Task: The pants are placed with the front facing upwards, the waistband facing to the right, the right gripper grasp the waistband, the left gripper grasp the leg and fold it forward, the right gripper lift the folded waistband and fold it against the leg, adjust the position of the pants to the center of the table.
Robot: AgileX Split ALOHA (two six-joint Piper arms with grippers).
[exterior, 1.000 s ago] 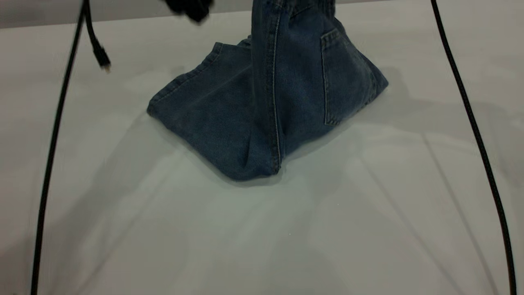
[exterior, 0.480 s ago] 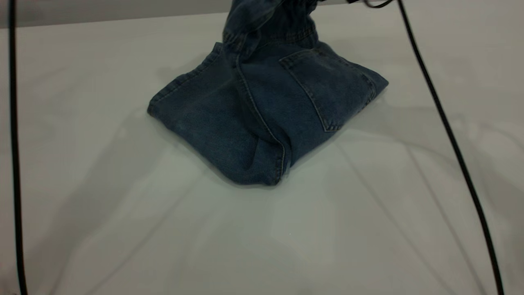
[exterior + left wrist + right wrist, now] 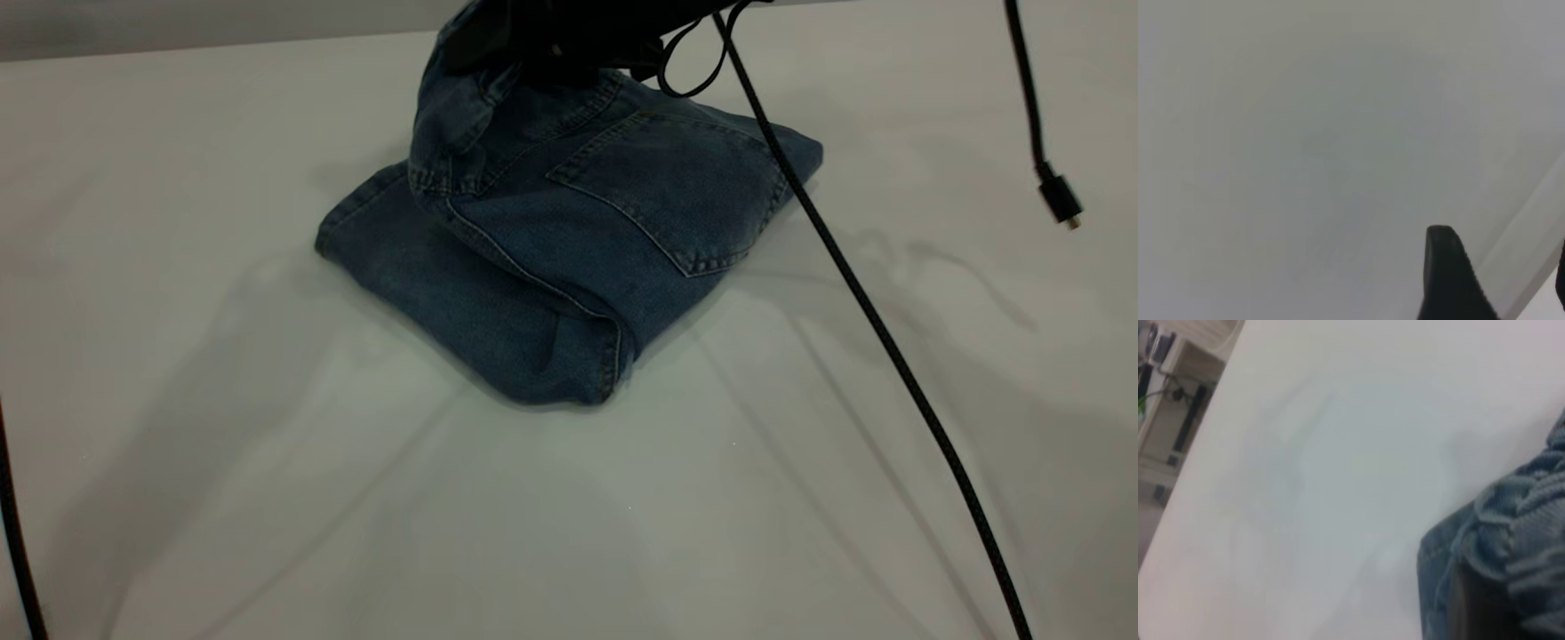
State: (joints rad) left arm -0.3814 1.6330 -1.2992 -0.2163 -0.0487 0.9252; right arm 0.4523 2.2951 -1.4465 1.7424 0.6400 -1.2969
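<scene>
1. The left gripper (image 3: 1451,280) shows only in its own wrist view, as one dark finger over bare white bench (image 3: 267,498); its second finger is barely in view at the picture's edge, so whether the fingers are apart or together cannot be told. No denim appears near it.

2. The pants (image 3: 569,258) lie on the far half of the bench, near the middle of its width. They are dark blue denim with tan stitching, folded into a thick, roughly diamond-shaped bundle.

3. The leg (image 3: 427,267) forms the lower layer of the bundle and rests flat on the bench. Its stitched hem edge faces the exterior view's left and far side.

4. The upper layer of the pants is the seat, with the patch back pocket (image 3: 676,191) facing up. It slopes upward from the near fold toward the far side.

5. The long axis of the pants runs diagonally, from the hem corner at the left to the far right corner. The rounded fold points toward the near edge of the bench.

6. The gathered waistband (image 3: 462,116) is raised off the leg at the far side of the pants, bunched and drooping leftward.

7. The right gripper (image 3: 551,40) sits directly above the waistband at the top of the exterior view, its fingers clamped on the bunched denim. Its wrist view shows the gathered waistband close up.

8. A black cable (image 3: 871,329) runs from the right gripper across the pants' right side toward the near right of the bench.
</scene>
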